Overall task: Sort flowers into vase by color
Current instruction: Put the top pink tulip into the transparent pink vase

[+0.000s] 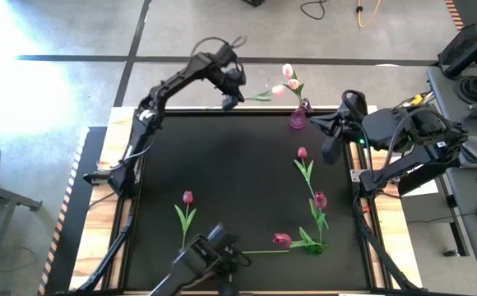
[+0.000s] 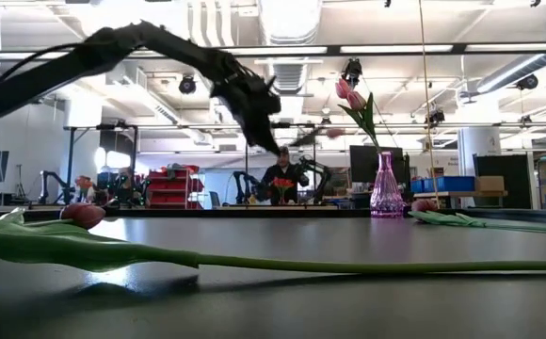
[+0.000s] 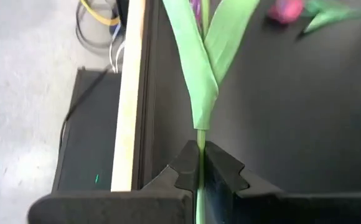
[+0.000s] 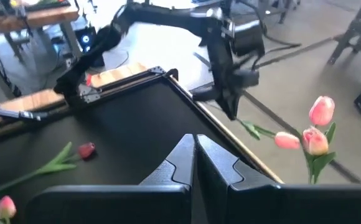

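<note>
- Left gripper (image 1: 229, 102) (image 3: 200, 157) up over the far edge of the black mat (image 1: 222, 164), fingers (image 3: 182, 169) clamped tight on a thin green stem.
- Held pale pink tulip (image 1: 278, 89) (image 4: 286, 140) sticking out sideways from the jaws toward the vase, head just short of it, leaves (image 3: 206, 56) fanning out right ahead of the fingertips.
- Purple glass vase (image 1: 298, 119) (image 2: 386, 188) standing near that gripper, on the side the head points to, already carrying two pale pink tulips (image 1: 289, 76) (image 4: 317, 121) upright.
- Right gripper (image 1: 330, 150) (image 4: 195, 163) parked beyond the vase at the mat's right edge, fingers pressed together, nothing between them.
- Four dark magenta tulips lying flat on the mat, well apart from the left gripper: one (image 1: 302, 153) just beside the right gripper, two more (image 1: 320, 199) (image 1: 281, 239) farther along that side, a fourth (image 1: 187, 197) alone toward the near left.
- In the low view, a long stem (image 2: 348, 266) stretched right across the near foreground.
</note>
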Tool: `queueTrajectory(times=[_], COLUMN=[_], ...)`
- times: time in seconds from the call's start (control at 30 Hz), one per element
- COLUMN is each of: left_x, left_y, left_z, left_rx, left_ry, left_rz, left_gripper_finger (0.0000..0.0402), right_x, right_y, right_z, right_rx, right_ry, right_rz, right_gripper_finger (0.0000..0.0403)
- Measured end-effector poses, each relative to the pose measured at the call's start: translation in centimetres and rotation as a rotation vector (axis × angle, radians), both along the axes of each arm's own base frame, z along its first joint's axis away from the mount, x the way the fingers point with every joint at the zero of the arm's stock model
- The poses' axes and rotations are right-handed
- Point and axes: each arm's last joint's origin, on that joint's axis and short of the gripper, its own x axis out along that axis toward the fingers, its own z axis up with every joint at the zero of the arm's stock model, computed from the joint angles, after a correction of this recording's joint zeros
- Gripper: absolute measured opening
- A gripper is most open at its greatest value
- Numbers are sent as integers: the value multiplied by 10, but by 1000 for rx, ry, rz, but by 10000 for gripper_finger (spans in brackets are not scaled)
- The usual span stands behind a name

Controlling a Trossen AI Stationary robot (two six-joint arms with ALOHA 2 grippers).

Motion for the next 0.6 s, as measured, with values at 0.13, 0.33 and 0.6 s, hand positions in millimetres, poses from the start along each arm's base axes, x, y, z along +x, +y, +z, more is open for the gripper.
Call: queueTrajectory(times=[0.13, 0.33, 0.6], left_x=[-16, -37, -30], left_y=[-4, -11, -6], left_z=[36, 76, 39], left_rx=[4, -51, -120], left_ry=[-80, -232, -253], left_rz=[17, -4, -7], left_gripper_finger=[0, 0, 0], right_x=[-6, -8, 19], right_y=[-1, -7, -38], right_z=[0, -14, -45], right_rx=[-39, -55, -7], right_ry=[30, 75, 16], right_rz=[50, 72, 189], right_gripper_finger=[9, 9, 9])
